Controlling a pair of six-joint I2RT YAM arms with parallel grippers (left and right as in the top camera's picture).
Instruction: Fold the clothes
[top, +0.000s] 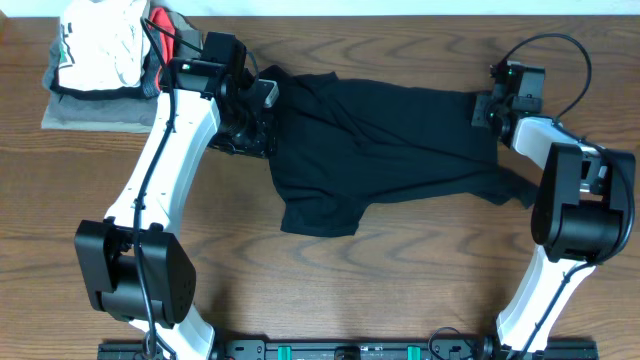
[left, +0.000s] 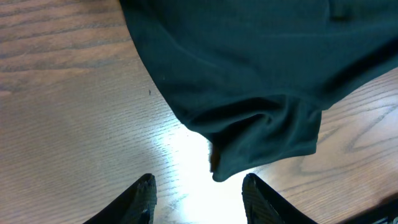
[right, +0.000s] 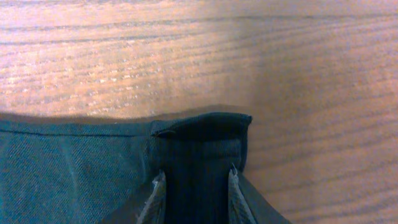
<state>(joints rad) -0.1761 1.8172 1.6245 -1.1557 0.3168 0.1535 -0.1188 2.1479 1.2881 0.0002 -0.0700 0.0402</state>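
The black T-shirt (top: 390, 140) lies spread and wrinkled across the middle of the table. My left gripper (top: 258, 112) is at its left edge. In the left wrist view the left gripper (left: 200, 194) is open and empty over bare wood, with a part of the shirt (left: 261, 140) lying on the table beyond the fingertips. My right gripper (top: 487, 108) is at the shirt's upper right corner. In the right wrist view the right gripper (right: 195, 190) has its fingers apart, straddling the turned-over hem corner of the shirt (right: 202, 134).
A white garment with dark print (top: 100, 45) lies on a grey-olive folded garment (top: 95, 110) at the back left corner, with something red (top: 165, 25) beside it. The wooden table (top: 400, 270) is bare in front of the shirt.
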